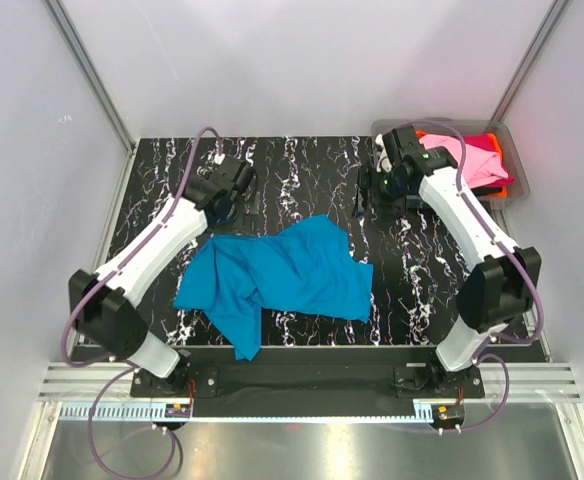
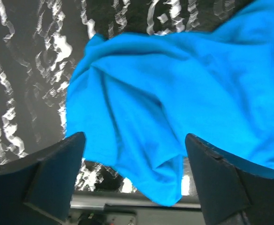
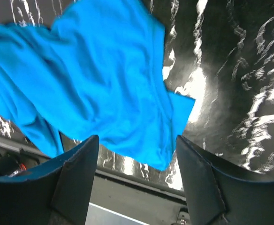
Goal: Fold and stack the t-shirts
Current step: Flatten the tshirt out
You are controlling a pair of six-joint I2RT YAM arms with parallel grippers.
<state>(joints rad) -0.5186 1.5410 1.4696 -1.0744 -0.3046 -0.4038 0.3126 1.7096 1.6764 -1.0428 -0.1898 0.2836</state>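
A bright turquoise-blue t-shirt (image 1: 287, 275) lies crumpled and spread on the black marble table (image 1: 302, 170); one end hangs over the near edge. It fills much of the left wrist view (image 2: 174, 84) and of the right wrist view (image 3: 90, 79). My left gripper (image 1: 250, 195) hovers just behind the shirt's left part, its jaws wide open (image 2: 134, 140) and empty. My right gripper (image 1: 364, 198) hovers behind the shirt's right part, also open (image 3: 137, 140) with nothing between the fingers. More t-shirts, pink (image 1: 454, 150), magenta (image 1: 486, 165) and orange (image 1: 517, 186), lie in the bin.
A clear grey plastic bin (image 1: 442, 124) stands at the table's back right corner, close behind my right arm. White walls with metal posts enclose the table on three sides. A metal rail (image 1: 302, 385) runs along the near edge by the arm bases.
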